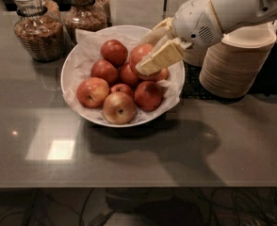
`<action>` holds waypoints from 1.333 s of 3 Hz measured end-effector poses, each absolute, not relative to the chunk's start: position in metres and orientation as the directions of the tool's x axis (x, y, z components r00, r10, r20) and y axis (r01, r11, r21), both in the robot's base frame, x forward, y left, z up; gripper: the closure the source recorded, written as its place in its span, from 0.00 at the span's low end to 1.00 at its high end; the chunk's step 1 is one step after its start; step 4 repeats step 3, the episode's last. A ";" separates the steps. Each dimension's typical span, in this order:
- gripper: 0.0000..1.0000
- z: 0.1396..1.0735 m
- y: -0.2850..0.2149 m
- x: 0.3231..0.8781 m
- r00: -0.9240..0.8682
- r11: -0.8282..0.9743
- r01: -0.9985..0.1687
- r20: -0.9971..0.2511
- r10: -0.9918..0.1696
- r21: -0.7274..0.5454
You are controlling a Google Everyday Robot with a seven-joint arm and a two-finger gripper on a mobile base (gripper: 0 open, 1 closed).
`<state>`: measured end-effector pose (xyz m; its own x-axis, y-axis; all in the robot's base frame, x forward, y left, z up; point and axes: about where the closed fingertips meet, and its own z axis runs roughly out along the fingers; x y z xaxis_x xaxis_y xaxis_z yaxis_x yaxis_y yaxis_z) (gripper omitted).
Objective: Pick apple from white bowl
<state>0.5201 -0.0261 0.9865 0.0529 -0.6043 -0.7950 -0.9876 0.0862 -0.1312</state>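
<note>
The white bowl [64,75] sits on the grey counter at centre left, lined with crumpled white paper and holding several red apples. My gripper [144,55] reaches in from the upper right over the bowl's right half. Its cream fingers [161,56] are closed on either side of a large red apple [139,53], which sits a little higher than the others. A yellower apple [119,107] lies at the bowl's front. Other apples lie at the back [114,51] and the left [92,92].
Two glass jars of dry food [38,25] [86,11] stand behind the bowl at the left. A stack of beige disposable bowls [237,65] stands right of the bowl, under my arm. The counter's front edge [138,187] runs across the bottom.
</note>
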 end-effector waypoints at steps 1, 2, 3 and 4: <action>1.00 1.026 -0.042 0.514 0.115 0.087 -0.974 -0.785 -0.608 -0.210; 1.00 1.049 -0.028 0.516 0.172 0.044 -0.967 -0.772 -0.613 -0.250; 1.00 1.037 -0.003 0.517 0.185 -0.007 -0.974 -0.771 -0.609 -0.228; 1.00 1.037 -0.003 0.517 0.185 -0.007 -0.974 -0.771 -0.609 -0.228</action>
